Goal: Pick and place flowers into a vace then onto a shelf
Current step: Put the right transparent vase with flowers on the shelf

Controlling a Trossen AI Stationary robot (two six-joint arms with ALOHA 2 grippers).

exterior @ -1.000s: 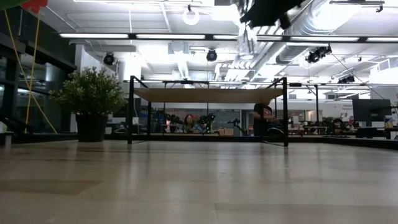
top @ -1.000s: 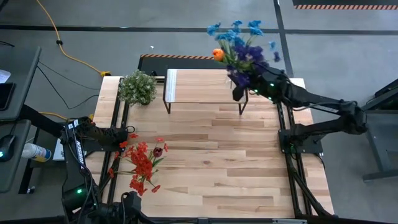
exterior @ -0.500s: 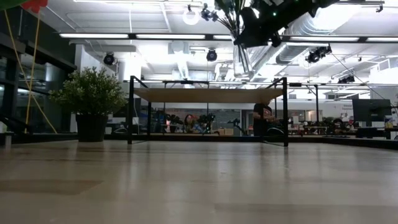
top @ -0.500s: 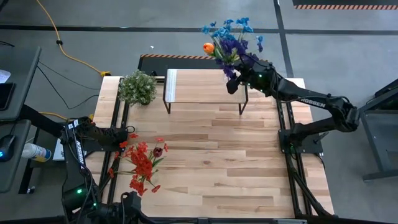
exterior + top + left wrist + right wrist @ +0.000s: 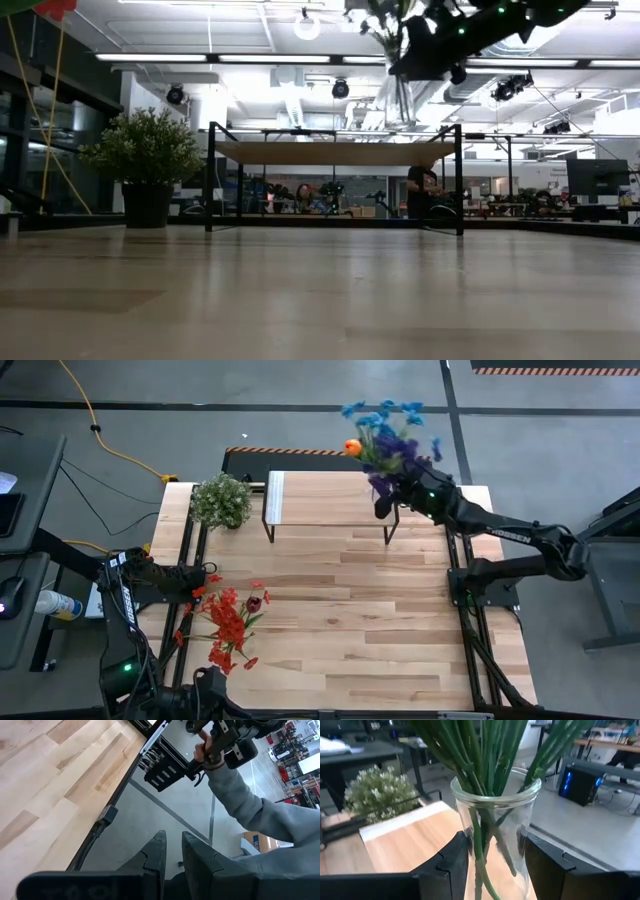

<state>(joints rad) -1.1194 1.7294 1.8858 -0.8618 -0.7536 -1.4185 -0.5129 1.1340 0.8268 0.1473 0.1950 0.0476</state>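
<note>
While right pincer [image 5: 492, 862] clamps glass vase [image 5: 495, 835], flowers [image 5: 385, 435] rising above, over shelf [image 5: 325, 500] end

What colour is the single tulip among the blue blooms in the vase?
Orange tulip, clearest in the high view, at the bouquet's left edge.

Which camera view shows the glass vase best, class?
The right wrist view: the vase fills it, stems inside, clamped between the right gripper fingers. High view hides it under blooms; low view shows a sliver; left wrist view shows nothing.
</note>
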